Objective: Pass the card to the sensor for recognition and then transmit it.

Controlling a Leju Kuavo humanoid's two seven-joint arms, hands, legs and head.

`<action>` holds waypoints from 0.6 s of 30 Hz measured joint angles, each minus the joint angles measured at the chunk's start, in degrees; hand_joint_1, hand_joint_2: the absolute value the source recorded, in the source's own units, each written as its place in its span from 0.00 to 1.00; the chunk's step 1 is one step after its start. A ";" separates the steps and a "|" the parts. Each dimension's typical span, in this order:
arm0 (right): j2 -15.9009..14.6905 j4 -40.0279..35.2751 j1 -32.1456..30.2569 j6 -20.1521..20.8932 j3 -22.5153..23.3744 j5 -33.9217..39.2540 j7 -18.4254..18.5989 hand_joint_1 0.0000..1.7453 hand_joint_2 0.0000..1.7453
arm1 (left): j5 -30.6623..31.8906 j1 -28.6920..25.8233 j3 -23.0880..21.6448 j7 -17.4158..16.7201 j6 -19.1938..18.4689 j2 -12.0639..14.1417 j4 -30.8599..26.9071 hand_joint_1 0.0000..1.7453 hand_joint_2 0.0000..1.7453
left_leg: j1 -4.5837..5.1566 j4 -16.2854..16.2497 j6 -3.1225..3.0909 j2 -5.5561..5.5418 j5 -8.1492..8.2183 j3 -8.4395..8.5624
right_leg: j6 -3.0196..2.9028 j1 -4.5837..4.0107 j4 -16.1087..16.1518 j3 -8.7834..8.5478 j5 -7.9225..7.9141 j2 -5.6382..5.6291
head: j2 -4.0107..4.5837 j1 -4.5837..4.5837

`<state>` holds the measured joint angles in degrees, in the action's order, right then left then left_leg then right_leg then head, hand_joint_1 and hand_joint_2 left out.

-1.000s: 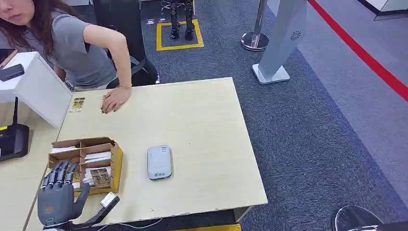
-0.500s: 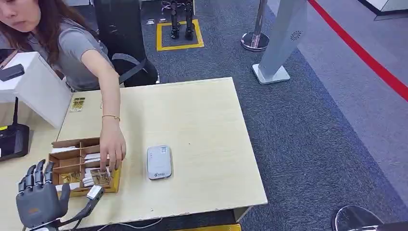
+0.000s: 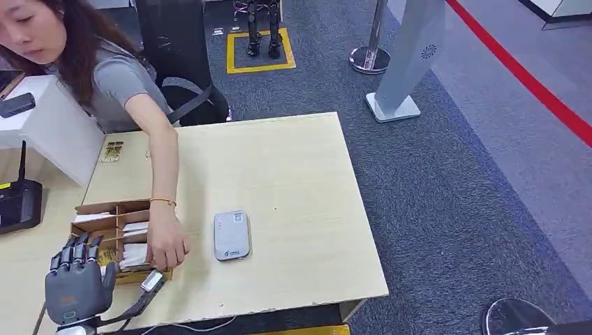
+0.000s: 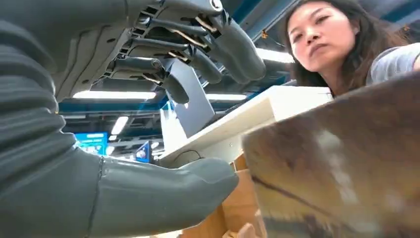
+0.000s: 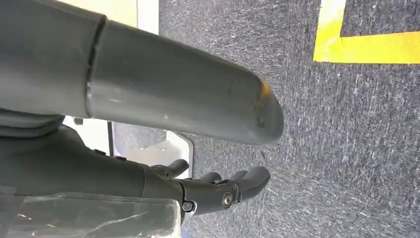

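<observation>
A brown cardboard box (image 3: 105,225) with several compartments holds cards (image 3: 131,255) near the table's front left corner. My left hand (image 3: 75,285) hovers just to the left of the box, fingers (image 4: 198,47) spread and apart from the thumb (image 4: 158,198), holding nothing. A card shows blurred and close in the left wrist view. A person's hand (image 3: 167,251) reaches into the box's near right compartment. The grey-white sensor (image 3: 232,235) lies flat to the right of the box. My right hand (image 5: 218,191) hangs over carpet, holding nothing.
A loose card (image 3: 112,151) lies at the table's far left. A cable runs along the front edge by my left hand. A white counter (image 3: 52,129) and a black router (image 3: 17,206) stand to the left. Carpet lies to the right.
The person's hand came from the table's far edge down into the card box. My left hand swung left, then returned toward the box.
</observation>
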<state>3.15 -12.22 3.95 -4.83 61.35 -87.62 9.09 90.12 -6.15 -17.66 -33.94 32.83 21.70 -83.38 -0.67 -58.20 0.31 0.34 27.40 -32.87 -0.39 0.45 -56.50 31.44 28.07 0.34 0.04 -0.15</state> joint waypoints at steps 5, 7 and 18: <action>0.00 0.00 0.00 0.00 0.02 0.02 -0.09 0.00 0.00 | 0.00 -0.07 -0.61 1.84 -0.66 -0.15 0.02 0.33 1.00 | -0.02 0.00 0.00 0.00 0.00 0.00 | 0.00 0.00 0.00 0.00 0.00 0.00 | -0.02 0.00; 0.00 0.00 0.00 -0.02 0.02 0.22 -0.22 0.00 0.00 | 0.00 -0.11 -0.87 2.62 -1.11 -0.37 0.02 0.35 1.00 | -0.01 0.00 0.00 0.00 0.00 0.00 | 0.00 0.00 0.00 0.00 0.00 0.00 | 0.00 0.00; 0.00 0.00 -0.05 -0.59 1.09 1.24 0.11 0.00 0.00 | 0.00 -2.35 -4.52 -4.63 -3.86 1.45 -1.48 0.35 1.00 | -0.02 0.01 0.00 0.00 0.00 -0.01 | 0.00 0.00 0.00 0.00 0.01 0.00 | 0.00 -0.02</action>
<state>3.15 -12.22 3.90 -5.42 62.45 -86.38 9.20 90.12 -8.50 -22.18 -38.57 28.97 23.15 -84.87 -0.69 -58.19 0.32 0.34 27.40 -32.88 -0.39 0.45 -56.50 31.44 28.07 0.34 0.04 -0.18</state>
